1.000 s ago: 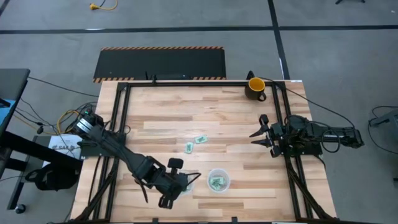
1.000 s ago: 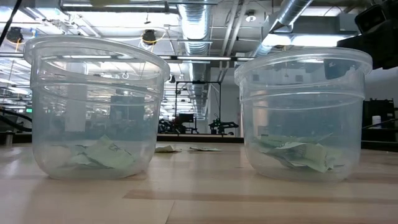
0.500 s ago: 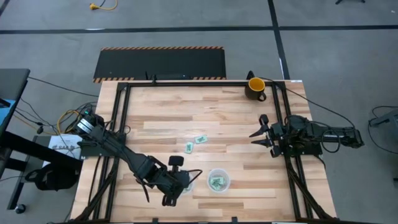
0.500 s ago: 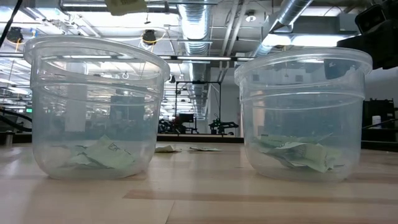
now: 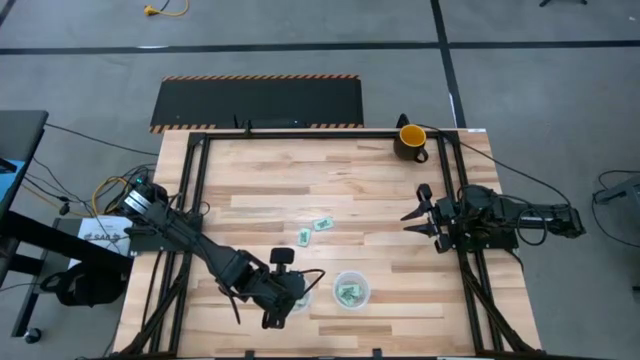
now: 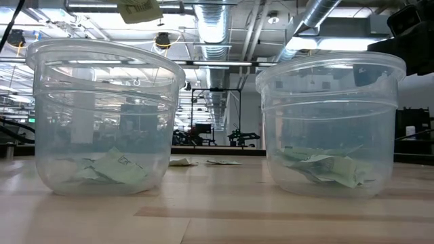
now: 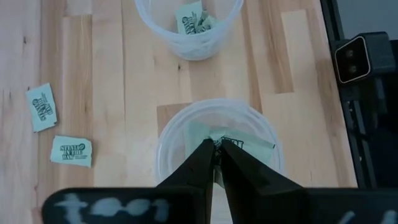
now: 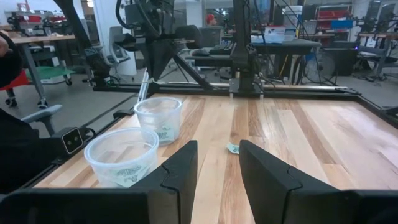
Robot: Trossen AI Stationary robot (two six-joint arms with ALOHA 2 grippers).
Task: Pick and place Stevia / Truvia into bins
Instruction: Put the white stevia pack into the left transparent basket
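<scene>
Two clear cups stand near the table's front edge, the left one (image 5: 300,296) (image 6: 102,115) and the right one (image 5: 351,290) (image 6: 332,122). Each has light green Stevia packets on its bottom. My left gripper (image 5: 292,292) (image 7: 217,152) hangs over the left cup (image 7: 217,146), shut on one packet (image 6: 139,9). Two more packets (image 5: 304,236) (image 5: 322,223) lie flat on the wood farther back. My right gripper (image 5: 420,215) (image 8: 217,165) waits open at the table's right side, holding nothing. My left gripper pinches a Stevia packet (image 7: 234,142) between its two fingertips, coming from above and slanting down. The fingertips cover the exact spot. The packet hangs below them, above the left cup's mouth and clear of its rim (image 6: 102,51).
A yellow-and-black mug (image 5: 410,138) stands at the table's far right corner. A black frame rail (image 5: 300,132) runs along the table's far edge and others down its two sides. A small camera block (image 7: 357,57) sits close to the cups at the front edge.
In the low view the held packet has come down a little farther above the left cup and shows more of itself. My left gripper has tipped slightly over that cup, staying in place.
</scene>
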